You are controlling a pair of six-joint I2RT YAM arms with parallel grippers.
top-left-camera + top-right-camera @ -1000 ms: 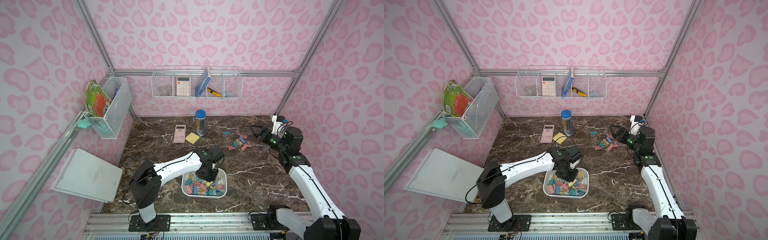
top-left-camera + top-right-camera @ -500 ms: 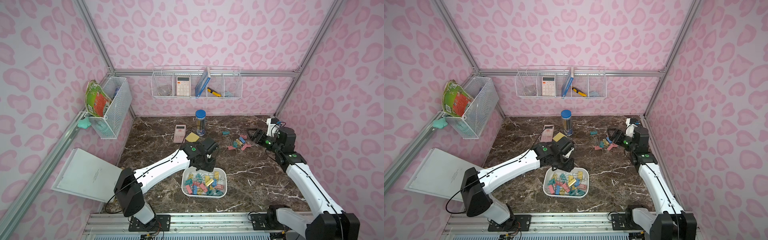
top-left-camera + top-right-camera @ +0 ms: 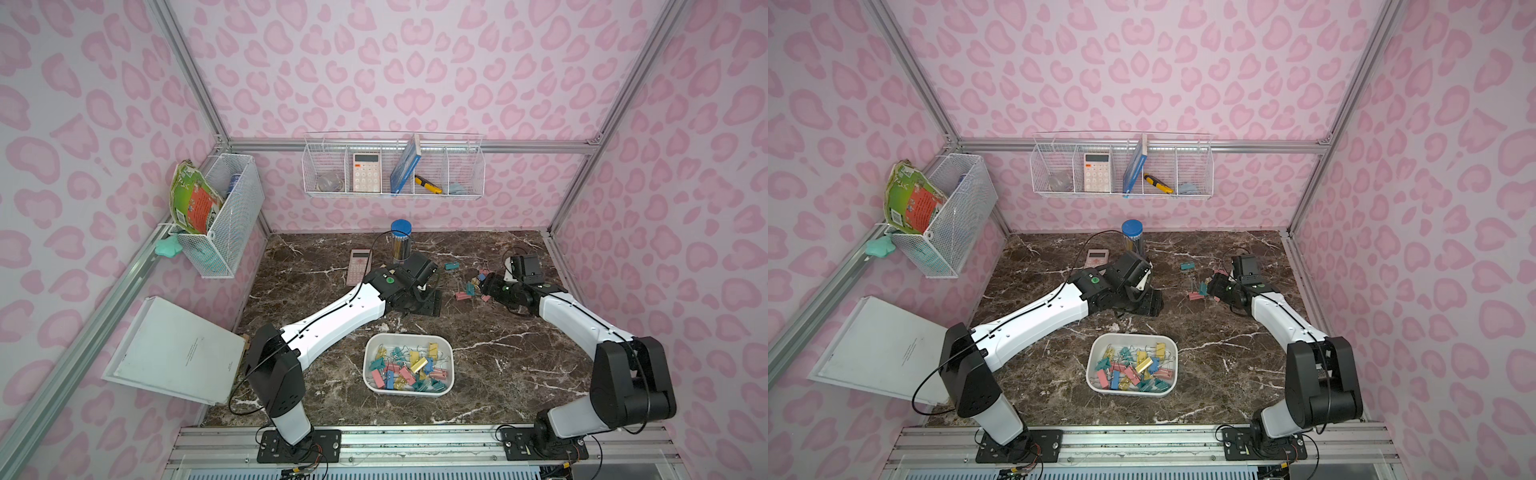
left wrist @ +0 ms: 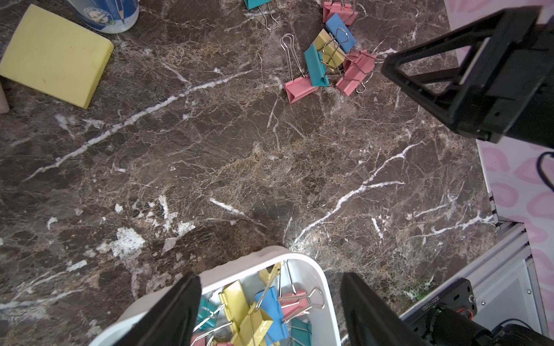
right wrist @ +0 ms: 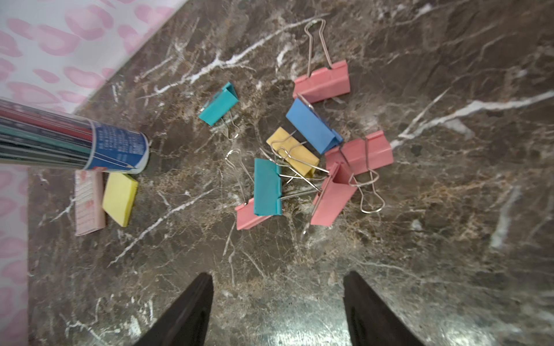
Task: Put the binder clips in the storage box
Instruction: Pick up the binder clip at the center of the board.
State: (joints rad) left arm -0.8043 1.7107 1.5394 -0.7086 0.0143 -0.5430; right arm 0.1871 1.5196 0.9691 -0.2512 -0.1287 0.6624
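The white storage box (image 3: 409, 337) (image 3: 1133, 336) (image 4: 239, 269) sits at the front middle of the table, holding several pastel binder clips (image 3: 409, 365) (image 4: 254, 311). My left gripper (image 3: 428, 301) (image 4: 269, 275) hovers open and empty just behind the box. More loose binder clips (image 3: 469, 286) (image 3: 1198, 291) (image 5: 299, 155) lie in a tangle at the back right, with a lone teal clip (image 3: 451, 265) (image 5: 218, 104) behind them. My right gripper (image 3: 484, 286) (image 5: 277, 275) is open and empty, low over the table right beside the tangle.
A blue-lidded pencil tube (image 3: 401, 245), a pink calculator (image 3: 359, 266) and a yellow sticky-note pad (image 4: 57, 54) stand at the back middle. Wire baskets (image 3: 392, 166) (image 3: 224, 216) hang on the walls. A white booklet (image 3: 178, 353) leans at the left.
My left gripper has lifted off the box, moved back behind it and opened. My right gripper has come down and leftward to the loose clips, its jaws a little narrower.
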